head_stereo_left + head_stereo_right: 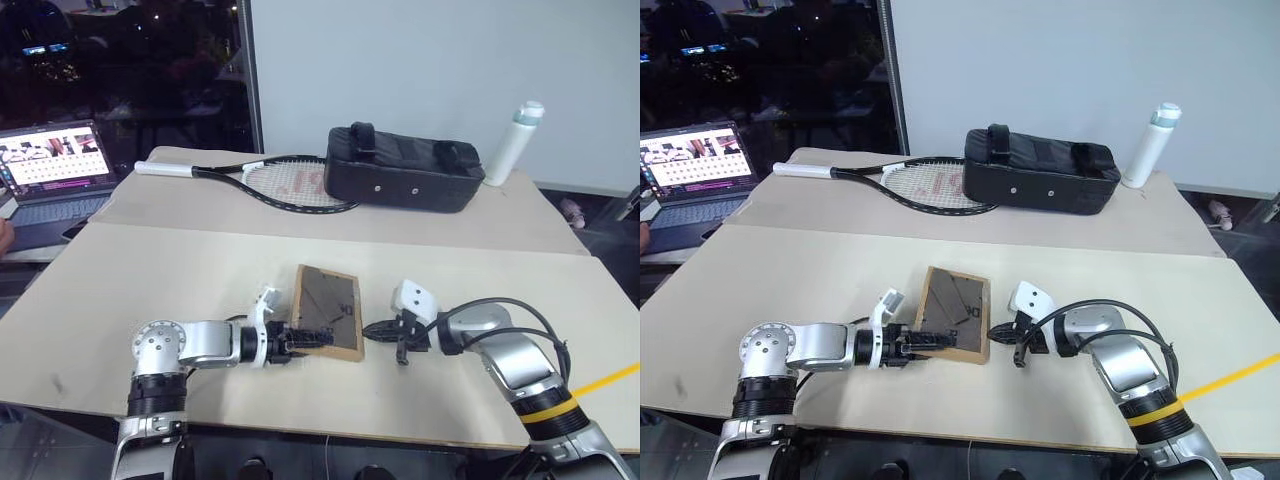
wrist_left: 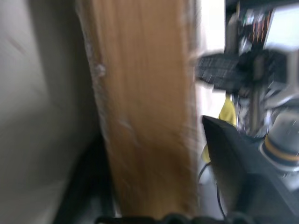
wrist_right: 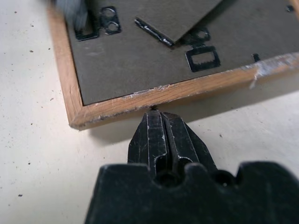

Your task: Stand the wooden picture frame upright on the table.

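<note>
Frame: the wooden picture frame (image 1: 328, 311) lies near the front middle of the surface (image 1: 150, 270), dark back and stand flap facing up, one edge seemingly lifted a touch.
Left end effector: the left end effector (image 1: 303, 340) reaches in from the left, and the left wrist view has a wooden edge between its two black fingers, so it's closing on the frame's near-left edge.
Right end effector: the right end effector (image 3: 156, 122) has its fingers pressed together, nothing between them, tips right at the frame's right edge, bracing it by the look of things.
Progress: early going. The frame is not yet gripped or upright, and the flap looks barely opened at best.
Left to do: tip it up onto its lower edge, swing the flap out, let go so it stands alone.
Surface: pale beige wood, a tennis racket (image 1: 270, 181), a black bag (image 1: 404, 168) and a white bottle (image 1: 512, 142) along the far side, well apart from the frame.
Room: an open laptop (image 1: 55, 170) at the left, a white wall panel behind, dark glass beside it.
</note>
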Available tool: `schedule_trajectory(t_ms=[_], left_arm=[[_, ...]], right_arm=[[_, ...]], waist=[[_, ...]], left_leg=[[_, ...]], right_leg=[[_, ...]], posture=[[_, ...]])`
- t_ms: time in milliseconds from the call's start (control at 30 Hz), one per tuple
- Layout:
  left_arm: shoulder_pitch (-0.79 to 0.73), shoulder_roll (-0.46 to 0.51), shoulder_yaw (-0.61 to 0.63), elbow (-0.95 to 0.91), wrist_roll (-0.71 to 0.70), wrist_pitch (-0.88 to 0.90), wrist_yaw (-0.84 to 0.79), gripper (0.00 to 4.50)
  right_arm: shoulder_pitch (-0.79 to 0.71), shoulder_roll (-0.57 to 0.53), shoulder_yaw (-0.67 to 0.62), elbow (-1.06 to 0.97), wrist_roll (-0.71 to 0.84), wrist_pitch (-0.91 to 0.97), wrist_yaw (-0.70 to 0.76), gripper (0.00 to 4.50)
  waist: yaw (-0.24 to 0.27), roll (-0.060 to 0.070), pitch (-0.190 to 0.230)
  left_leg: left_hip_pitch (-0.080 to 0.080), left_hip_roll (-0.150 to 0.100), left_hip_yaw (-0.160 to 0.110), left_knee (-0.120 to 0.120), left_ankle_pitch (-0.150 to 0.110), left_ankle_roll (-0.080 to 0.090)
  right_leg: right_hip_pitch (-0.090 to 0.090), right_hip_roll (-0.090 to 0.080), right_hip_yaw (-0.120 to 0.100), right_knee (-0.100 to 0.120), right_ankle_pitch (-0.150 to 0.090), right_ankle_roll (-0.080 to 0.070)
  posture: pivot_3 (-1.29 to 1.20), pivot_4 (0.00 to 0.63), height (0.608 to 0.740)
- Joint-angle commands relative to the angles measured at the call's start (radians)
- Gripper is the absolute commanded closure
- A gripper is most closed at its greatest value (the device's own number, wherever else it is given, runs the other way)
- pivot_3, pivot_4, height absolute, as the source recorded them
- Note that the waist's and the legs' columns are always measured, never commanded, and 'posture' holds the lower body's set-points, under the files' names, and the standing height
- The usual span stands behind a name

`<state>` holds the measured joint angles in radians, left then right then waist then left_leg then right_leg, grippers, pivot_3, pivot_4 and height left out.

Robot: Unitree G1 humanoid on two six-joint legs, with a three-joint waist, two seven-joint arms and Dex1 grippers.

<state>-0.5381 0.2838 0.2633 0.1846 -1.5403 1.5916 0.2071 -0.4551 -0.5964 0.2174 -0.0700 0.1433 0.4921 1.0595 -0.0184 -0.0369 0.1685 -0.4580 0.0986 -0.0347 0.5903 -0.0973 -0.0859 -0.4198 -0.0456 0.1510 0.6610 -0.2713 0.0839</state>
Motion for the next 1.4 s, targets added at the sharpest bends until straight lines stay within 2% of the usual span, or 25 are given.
schedule_trajectory(t_ms=[33,200,333,400,433,500,767,800,967,1033,1100,1200,1300,1400], left_arm=[[-0.011,0.023,-0.023,0.004,-0.06,-0.019,0.037,3.3],[-0.027,0.084,-0.031,-0.006,-0.11,-0.057,0.003,3.3],[-0.077,0.152,-0.043,-0.061,-0.091,-0.063,-0.101,3.3],[-0.094,0.167,-0.054,-0.082,-0.087,-0.069,-0.144,3.3],[-0.104,0.166,-0.06,-0.085,-0.091,-0.076,-0.151,3.3],[-0.12,0.163,-0.076,-0.089,-0.098,-0.083,-0.162,3.3],[-0.161,0.167,-0.158,-0.139,-0.152,-0.104,-0.196,3.3],[-0.16,0.168,-0.172,-0.149,-0.149,-0.103,-0.203,3.3],[-0.165,0.182,-0.201,-0.133,-0.18,-0.117,-0.208,3.3],[-0.176,0.179,-0.205,-0.056,-0.237,-0.136,-0.181,3.3],[-0.191,0.173,-0.203,0.048,-0.354,-0.187,-0.134,3.3],[-0.207,0.181,-0.201,0.098,-0.431,-0.203,-0.129,3.3],[-0.223,0.178,-0.182,0.128,-0.432,-0.179,-0.164,3.3],[-0.235,0.196,-0.174,0.161,-0.432,-0.134,-0.233,3.3]], right_arm=[[-0.003,-0.008,-0.024,-0.033,0.024,0.002,-0.008,4.5],[-0.035,-0.037,-0.081,-0.031,0.049,0.014,-0.008,4.5],[-0.177,-0.052,-0.25,-0.023,0.258,0.231,0.009,4.5],[-0.216,-0.052,-0.27,-0.039,0.321,0.291,0.026,3.9],[-0.232,-0.043,-0.271,-0.046,0.348,0.314,0.027,3.77],[-0.252,-0.02,-0.259,-0.057,0.375,0.33,0.017,2.91],[-0.281,0.059,-0.177,-0.009,0.383,0.367,-0.02,0.24],[-0.282,0.058,-0.162,0.001,0.375,0.362,-0.017,0.03],[-0.289,0.071,-0.158,-0.009,0.417,0.36,0.009,0.03],[-0.278,0.073,-0.183,-0.079,0.505,0.398,0.048,0.03],[-0.273,0.051,-0.212,-0.154,0.616,0.5,0.069,0.03],[-0.281,0.038,-0.248,-0.194,0.676,0.553,0.04,0.03],[-0.279,0.005,-0.247,-0.201,0.638,0.523,0.012,0.03],[-0.26,-0.067,-0.225,-0.151,0.516,0.418,-0.007,0.03]], waist=[[-0.005,0.0,0.0],[-0.01,0.0,0.0],[-0.021,0.0,0.001],[-0.021,0.0,0.001],[-0.021,0.0,0.001],[-0.021,0.0,0.001],[-0.025,0.0,0.001],[-0.025,0.0,0.001],[-0.025,0.0,0.001],[-0.025,0.0,0.001],[-0.024,0.0,0.001],[-0.022,0.0,0.001],[-0.024,0.0,0.001],[-0.026,0.0,0.001]], left_leg=[[0.0,0.0,0.0,0.0,0.0,0.0],[0.0,0.0,0.0,0.0,0.0,0.0],[-0.001,0.0,0.0,0.0,0.001,-0.002],[-0.001,0.0,0.0,0.0,0.002,-0.002],[-0.001,0.0,-0.001,-0.001,0.001,-0.002],[-0.001,0.0,-0.001,-0.002,0.001,-0.002],[-0.002,0.0,-0.001,-0.002,0.001,-0.002],[-0.002,0.0,-0.001,-0.002,0.001,-0.002],[-0.002,0.0,-0.001,-0.002,0.001,-0.002],[-0.002,0.0,-0.001,-0.002,0.001,-0.002],[-0.002,0.0,-0.001,-0.002,0.001,-0.002],[-0.003,0.0,-0.001,-0.001,0.001,-0.002],[-0.003,0.0,-0.001,-0.002,0.001,-0.002],[-0.003,0.0,-0.001,-0.002,0.001,-0.002]], right_leg=[[0.0,0.0,0.0,0.0,0.001,-0.002],[-0.001,0.0,0.0,0.001,0.001,-0.002],[-0.002,0.0,0.0,0.001,0.001,-0.002],[-0.002,0.0,0.0,0.001,0.003,-0.004],[-0.001,0.0,0.0,0.001,0.003,-0.005],[-0.001,0.0,-0.001,-0.001,0.002,-0.005],[-0.002,0.0,0.0,0.0,0.002,-0.005],[-0.002,0.0,0.0,0.0,0.002,-0.005],[-0.002,0.0,0.0,0.0,0.002,-0.005],[-0.003,0.0,0.0,0.0,0.002,-0.005],[-0.003,0.0,0.0,0.001,0.002,-0.005],[-0.002,0.0,0.0,0.0,0.002,-0.005],[-0.003,0.0,0.0,0.0,0.001,-0.004],[-0.004,0.0,0.0,0.0,0.0,-0.002]], posture=[[0.0,0.15,0.721],[0.0,0.15,0.721],[0.0,0.15,0.721],[0.0,0.15,0.721],[0.0,0.15,0.721],[0.0,0.15,0.721],[0.0,0.15,0.721],[0.0,0.15,0.721],[0.0,0.15,0.721],[0.0,0.15,0.721],[0.0,0.15,0.721],[0.0,0.15,0.721],[0.0,0.15,0.721],[0.0,0.15,0.721]])
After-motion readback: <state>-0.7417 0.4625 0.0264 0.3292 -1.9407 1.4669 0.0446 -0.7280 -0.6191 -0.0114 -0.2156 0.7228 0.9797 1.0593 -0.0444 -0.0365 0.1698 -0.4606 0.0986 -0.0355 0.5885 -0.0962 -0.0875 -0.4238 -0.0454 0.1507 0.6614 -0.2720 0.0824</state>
